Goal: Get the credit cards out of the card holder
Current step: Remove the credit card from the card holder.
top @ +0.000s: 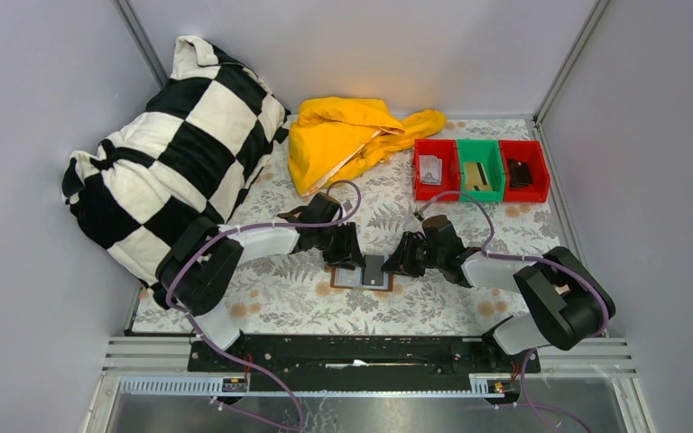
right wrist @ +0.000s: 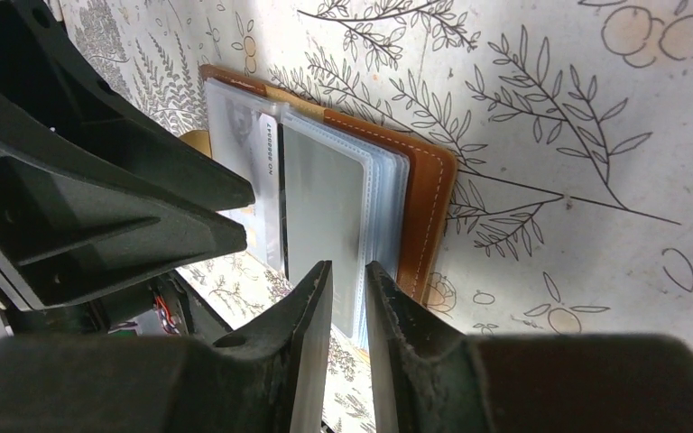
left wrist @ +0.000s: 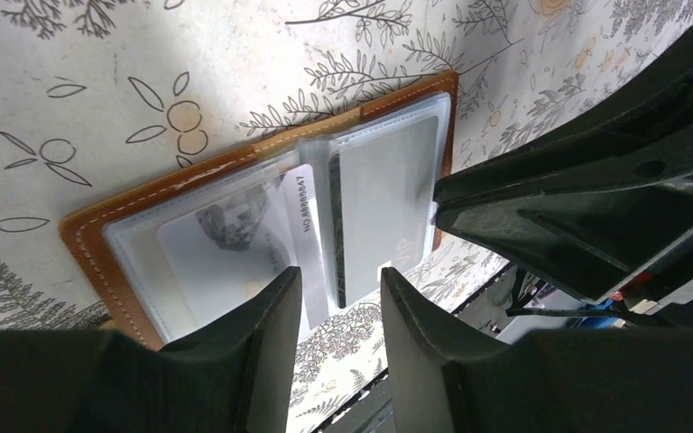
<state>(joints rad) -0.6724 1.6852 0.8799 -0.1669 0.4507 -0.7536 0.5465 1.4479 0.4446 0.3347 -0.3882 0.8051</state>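
The brown card holder [top: 362, 275] lies open on the flowered cloth between my two grippers. Its clear sleeves hold the credit cards: a white card with a picture [left wrist: 217, 253] on one page and a grey card [left wrist: 388, 180] on the other. My left gripper [left wrist: 341, 280] is open, its jaws either side of the sleeves' near edge by the spine. My right gripper [right wrist: 349, 271] hangs over the grey card's [right wrist: 325, 198] page, by the leather edge [right wrist: 433, 198]. Its jaws are a narrow slit apart with nothing seen pinched. Its tip [left wrist: 442, 194] meets that page's outer edge.
Three bins stand at the back right: red [top: 435, 169], green [top: 479, 169] and red [top: 522, 169], each with small items. A yellow cloth [top: 352, 135] lies behind the grippers. A black-and-white checked pillow [top: 171, 144] fills the left. Grey walls close in the table.
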